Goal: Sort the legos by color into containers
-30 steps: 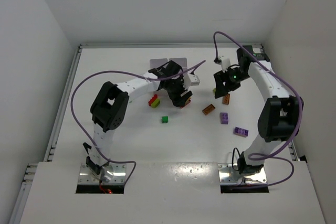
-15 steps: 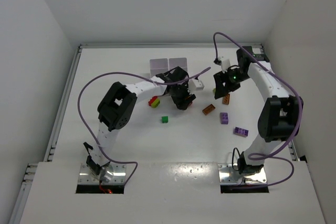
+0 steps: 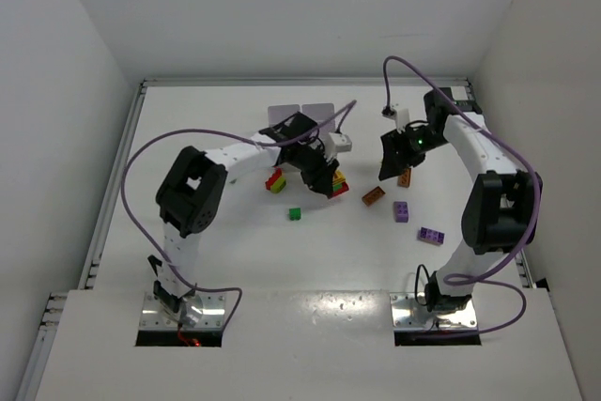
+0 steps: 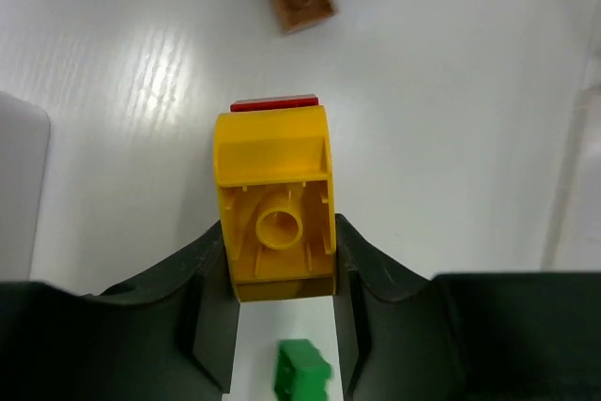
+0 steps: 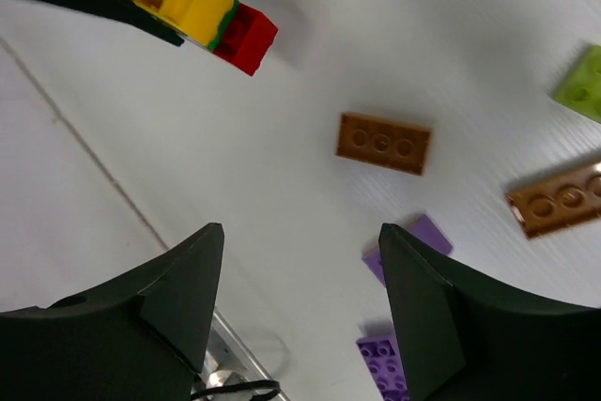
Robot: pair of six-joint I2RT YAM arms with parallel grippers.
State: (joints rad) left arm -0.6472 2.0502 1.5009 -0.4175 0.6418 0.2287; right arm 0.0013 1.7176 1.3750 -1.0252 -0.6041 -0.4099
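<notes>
Our left gripper (image 4: pixel 282 241) pinches a clump (image 4: pixel 272 161): a yellow brick, hollow underside showing, wedged between the fingers, with a red layer just beyond the tips. Our right gripper (image 5: pixel 299 260) stands wide open, a brown plate (image 5: pixel 384 143) lying just beyond its fingertips.

table (image 3: pixel 216 241), 7–8 o'clock: open, you pass freely
left gripper (image 3: pixel 331 185) + held clump (image 4: pixel 277 194): table clump (image 3: pixel 274 179) at 9, green brick (image 3: pixel 295 214) at 7
right gripper (image 5: pixel 300 232): orange bricks (image 3: pixel 373 195) at 5 and 7, purple bricks (image 3: pixel 401 210) beyond
tray (image 3: pixel 315 112): left arm (image 3: pixel 244 152) crosses its near edge
</notes>
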